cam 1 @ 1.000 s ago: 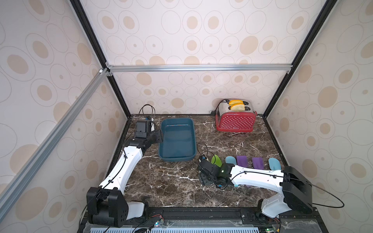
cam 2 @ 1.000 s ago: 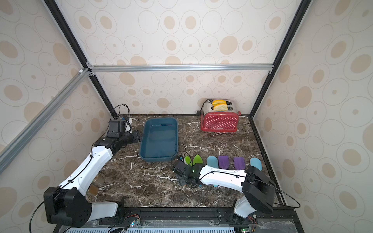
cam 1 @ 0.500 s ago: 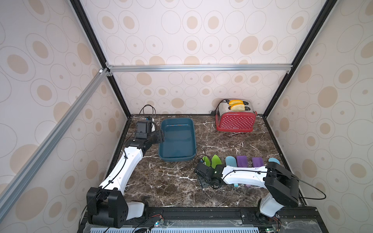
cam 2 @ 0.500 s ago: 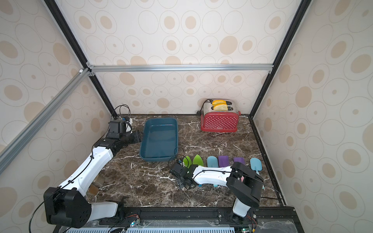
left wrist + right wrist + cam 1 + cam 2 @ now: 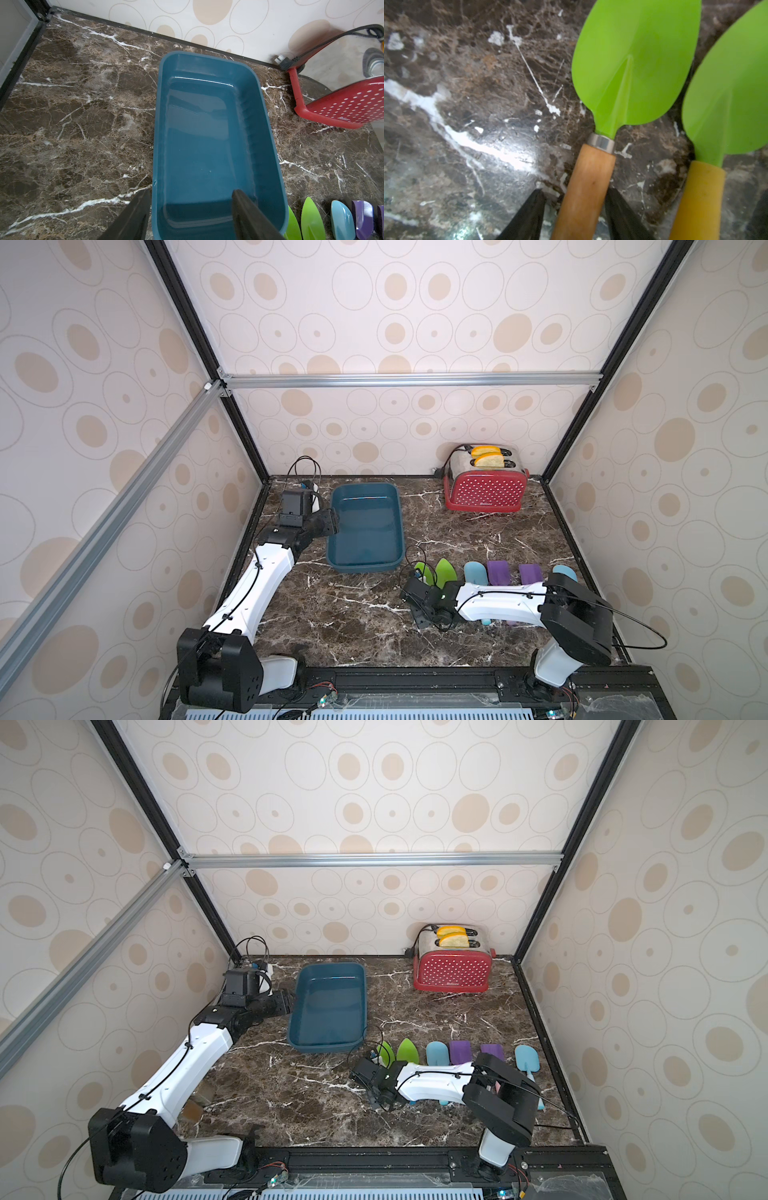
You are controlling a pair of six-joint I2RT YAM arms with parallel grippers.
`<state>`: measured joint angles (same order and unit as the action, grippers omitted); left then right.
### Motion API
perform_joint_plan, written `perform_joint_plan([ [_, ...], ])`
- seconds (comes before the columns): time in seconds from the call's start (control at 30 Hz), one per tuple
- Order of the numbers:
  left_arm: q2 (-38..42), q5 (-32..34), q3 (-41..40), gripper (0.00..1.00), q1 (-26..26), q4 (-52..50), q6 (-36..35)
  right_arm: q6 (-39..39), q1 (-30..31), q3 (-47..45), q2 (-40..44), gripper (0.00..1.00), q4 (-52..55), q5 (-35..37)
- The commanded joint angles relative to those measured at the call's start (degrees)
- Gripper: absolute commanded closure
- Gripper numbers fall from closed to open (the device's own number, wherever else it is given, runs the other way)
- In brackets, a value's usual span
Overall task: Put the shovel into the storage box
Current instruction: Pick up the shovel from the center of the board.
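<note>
The storage box (image 5: 365, 526) (image 5: 328, 1006) is an empty dark teal tub at the back left. My left gripper (image 5: 332, 522) (image 5: 191, 193) is open over its left rim, one finger (image 5: 139, 209) outside the wall and one inside. The shovel (image 5: 633, 68) has a lime green blade and a wooden handle (image 5: 587, 187); it lies leftmost in a row near the front (image 5: 423, 571). My right gripper (image 5: 419, 605) (image 5: 575, 193) is low over the table. Its jaws straddle that handle. A narrow gap still shows on one side, so it is open.
Beside the shovel lie a second green one with a yellow handle (image 5: 726, 104), then light blue (image 5: 473, 572) and purple (image 5: 496, 572) ones, partly under my right arm. A red polka-dot toaster (image 5: 484, 489) stands at the back right. A cable loops between box and shovels.
The right gripper has lowered onto the leftmost green shovel's handle, and its jaws have narrowed around it. The left arm has held still at the box.
</note>
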<state>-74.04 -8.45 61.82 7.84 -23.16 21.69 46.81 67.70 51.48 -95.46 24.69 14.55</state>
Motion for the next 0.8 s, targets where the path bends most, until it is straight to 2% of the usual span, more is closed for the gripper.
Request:
perform_joint_plan([
  [0.0,1.3,0.2,-0.1,0.34,0.4,0.6,0.2,0.7,-0.1,-1.7,0.7,0.52,3.9,-0.3],
  [0.13,1.1,-0.6,-0.2,0.32,0.9,0.9,0.5,1.0,0.1,-1.9,1.9,0.59,5.4,0.3],
  [0.37,1.0,-5.3,-2.1,0.31,1.0,3.5,2.6,0.4,0.6,-2.7,5.4,0.79,8.5,1.3],
  [0.53,1.9,-7.3,-3.7,0.27,1.0,4.6,3.9,-0.6,1.8,-2.1,7.8,0.81,11.0,2.9],
  [0.77,4.1,-15.2,-7.9,0.26,1.5,10.4,9.1,-1.7,4.9,2.5,12.1,0.84,18.3,6.9],
])
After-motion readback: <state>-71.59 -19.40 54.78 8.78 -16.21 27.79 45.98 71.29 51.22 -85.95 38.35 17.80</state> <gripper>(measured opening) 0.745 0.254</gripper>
